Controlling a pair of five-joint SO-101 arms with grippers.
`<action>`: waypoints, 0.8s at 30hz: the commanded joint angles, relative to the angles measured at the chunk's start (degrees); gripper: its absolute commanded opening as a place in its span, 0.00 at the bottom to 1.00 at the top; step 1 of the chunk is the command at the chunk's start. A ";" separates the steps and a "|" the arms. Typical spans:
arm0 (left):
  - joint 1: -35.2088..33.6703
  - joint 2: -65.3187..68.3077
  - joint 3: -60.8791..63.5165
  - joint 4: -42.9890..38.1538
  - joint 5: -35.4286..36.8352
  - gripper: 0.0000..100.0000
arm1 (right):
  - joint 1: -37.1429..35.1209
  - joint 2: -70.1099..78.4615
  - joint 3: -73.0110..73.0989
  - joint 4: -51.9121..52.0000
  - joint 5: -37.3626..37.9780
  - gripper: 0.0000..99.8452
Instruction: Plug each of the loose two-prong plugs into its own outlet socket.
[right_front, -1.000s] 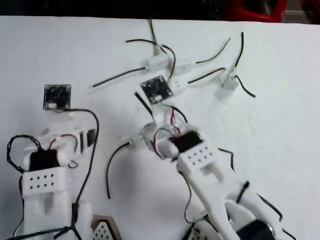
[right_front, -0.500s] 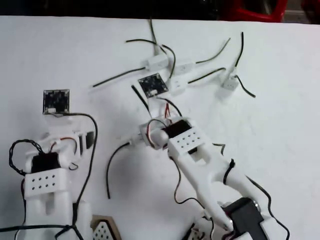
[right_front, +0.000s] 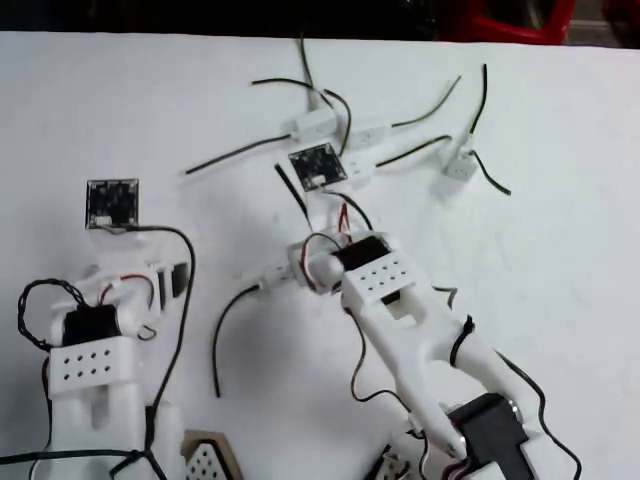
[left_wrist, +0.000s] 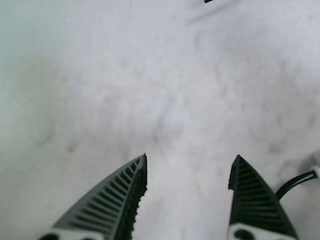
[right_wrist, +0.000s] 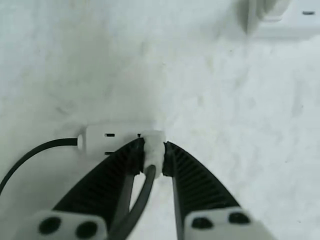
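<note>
Right gripper (right_wrist: 154, 146): being clenched on white plug (right_wrist: 152, 156), lower centre.
Outlet socket (right_wrist: 107, 141): being faced by it, just beside.
Left gripper (left_wrist: 190, 157): being held released above table (left_wrist: 150, 75).

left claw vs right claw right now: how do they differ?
Left claw is open and holds nothing; right claw is shut on a white plug. Left claw hangs over the table; right claw has its plug against a white socket piece with a black cord. Both are dark and ribbed, pointing down at the white table.
</note>
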 joint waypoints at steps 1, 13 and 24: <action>-0.66 -1.27 -0.18 -1.49 -0.44 0.27 | -0.75 -0.13 -2.73 -0.57 -0.44 0.02; -2.77 -1.27 -0.18 -1.67 -0.44 0.27 | -1.71 4.62 -2.73 -2.24 -0.44 0.02; -2.77 -1.27 -0.35 -1.67 -0.44 0.27 | -1.89 0.40 -2.46 3.12 0.00 0.02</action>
